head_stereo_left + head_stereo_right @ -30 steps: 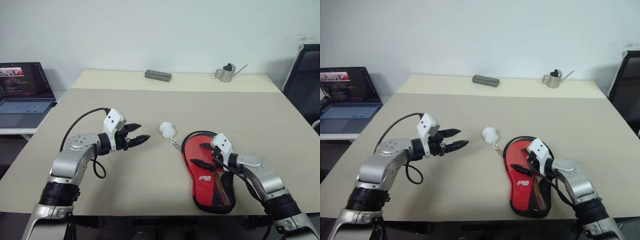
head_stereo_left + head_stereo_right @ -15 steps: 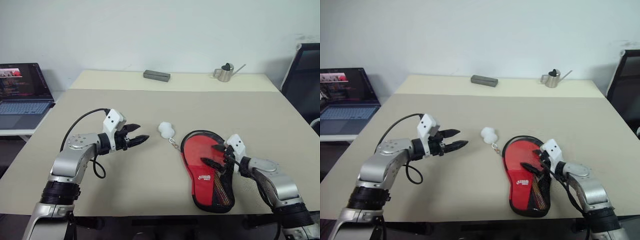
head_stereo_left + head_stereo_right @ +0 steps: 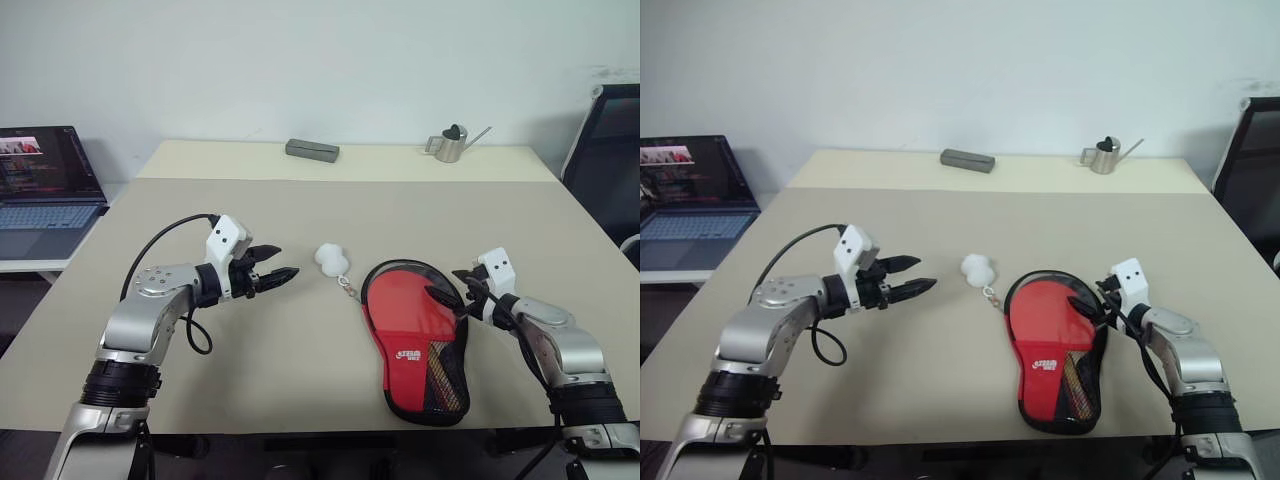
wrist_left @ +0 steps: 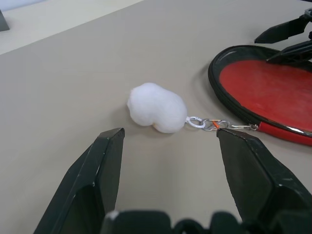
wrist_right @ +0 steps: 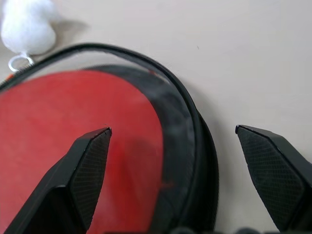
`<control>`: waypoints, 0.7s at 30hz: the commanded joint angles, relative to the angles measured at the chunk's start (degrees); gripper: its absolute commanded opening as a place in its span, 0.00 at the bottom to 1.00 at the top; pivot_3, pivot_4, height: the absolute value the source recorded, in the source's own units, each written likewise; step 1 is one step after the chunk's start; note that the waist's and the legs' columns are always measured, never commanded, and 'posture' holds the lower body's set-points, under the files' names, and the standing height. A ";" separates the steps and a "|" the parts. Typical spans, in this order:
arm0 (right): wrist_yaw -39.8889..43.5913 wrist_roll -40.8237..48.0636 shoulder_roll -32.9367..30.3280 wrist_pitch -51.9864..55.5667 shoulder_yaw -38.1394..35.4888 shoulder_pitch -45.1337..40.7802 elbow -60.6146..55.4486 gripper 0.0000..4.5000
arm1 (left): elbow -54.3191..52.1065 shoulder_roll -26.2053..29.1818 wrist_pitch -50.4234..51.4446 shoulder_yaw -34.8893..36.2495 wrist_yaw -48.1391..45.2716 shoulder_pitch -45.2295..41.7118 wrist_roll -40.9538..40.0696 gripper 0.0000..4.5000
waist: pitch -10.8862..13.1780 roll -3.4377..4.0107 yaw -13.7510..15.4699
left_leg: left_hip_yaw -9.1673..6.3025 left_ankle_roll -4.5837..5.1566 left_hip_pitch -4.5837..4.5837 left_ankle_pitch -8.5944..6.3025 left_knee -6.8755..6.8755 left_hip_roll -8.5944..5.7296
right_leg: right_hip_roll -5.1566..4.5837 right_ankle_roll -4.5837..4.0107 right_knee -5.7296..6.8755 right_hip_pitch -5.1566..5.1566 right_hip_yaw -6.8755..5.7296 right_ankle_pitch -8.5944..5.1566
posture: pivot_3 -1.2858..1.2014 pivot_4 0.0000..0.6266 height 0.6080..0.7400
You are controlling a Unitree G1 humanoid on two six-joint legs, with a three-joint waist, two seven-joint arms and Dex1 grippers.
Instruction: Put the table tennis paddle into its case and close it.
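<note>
We judge the case (image 3: 415,335) soft and light, so with both the left gripper (image 3: 283,275) and right gripper (image 3: 451,291) open and empty, we would grip its stiff zipper rim.

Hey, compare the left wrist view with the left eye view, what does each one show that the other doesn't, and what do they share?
Left wrist view alone: a close look at the small metal rings and clasp linking the white charm to the zipper.

Left eye view alone: the laptop on a side table, the grey bar and small metal watering can at the table's far edge, the black chair, and the case's mesh pocket with its white logo.

Both: the charm, the case's red rounded end, the open left end effector, and the open right end effector at the case's edge.
</note>
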 commanded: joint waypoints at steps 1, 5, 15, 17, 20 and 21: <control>0.14 0.71 -0.42 -0.17 -1.60 -0.64 -1.07 0.91 | -2.12 0.09 -1.08 1.18 -0.25 -0.88 -0.49 0.73 | 0.00 0.00 -0.08 | 0.00 0.00 0.00 0.00 0.00 0.00 | 0.00 0.00 0.00 0.00 0.00 0.00 | 0.52 0.24 1.00; 0.29 1.09 -0.64 0.30 -1.64 -0.62 -1.16 0.64 | -2.33 0.20 -1.01 1.23 -0.51 -0.76 -0.67 0.73 | 0.00 0.00 -0.10 | 0.00 0.00 0.00 0.00 0.00 0.00 | 0.00 0.00 0.01 0.00 0.00 0.00 | 0.52 0.24 1.00; 0.45 1.11 -0.86 1.25 -1.57 -0.39 -1.56 0.00 | -11.04 6.37 2.92 3.26 -14.05 2.67 -11.04 0.73 | 0.00 0.06 -0.32 | 0.01 0.00 0.00 0.00 0.00 0.03 | 0.01 -0.04 0.02 -0.02 0.01 -0.02 | 0.52 0.24 1.00; 0.43 1.03 -0.89 1.32 -1.53 -0.25 -1.66 0.00 | -11.54 8.71 2.39 3.35 -16.95 3.68 -11.42 0.73 | -0.01 0.10 -0.29 | 0.02 0.00 0.03 0.00 0.00 0.02 | 0.01 -0.06 0.02 0.01 0.01 -0.03 | 0.52 0.24 1.00; 0.33 0.91 -0.96 1.32 -1.51 -0.22 -1.71 0.00 | -11.15 11.19 1.38 3.70 -19.47 4.41 -11.35 0.73 | 0.00 0.12 -0.27 | 0.02 0.01 0.03 0.00 0.00 0.02 | 0.01 -0.14 0.02 0.00 0.01 -0.08 | 0.52 0.24 1.00; 0.28 0.80 -1.09 1.27 -1.55 -0.29 -1.69 0.00 | -10.48 11.87 1.00 3.94 -19.89 4.25 -11.02 0.73 | 0.01 0.12 -0.25 | 0.01 0.01 0.03 0.00 0.00 0.02 | 0.01 -0.17 0.02 0.00 0.01 -0.10 | 0.52 0.24 1.00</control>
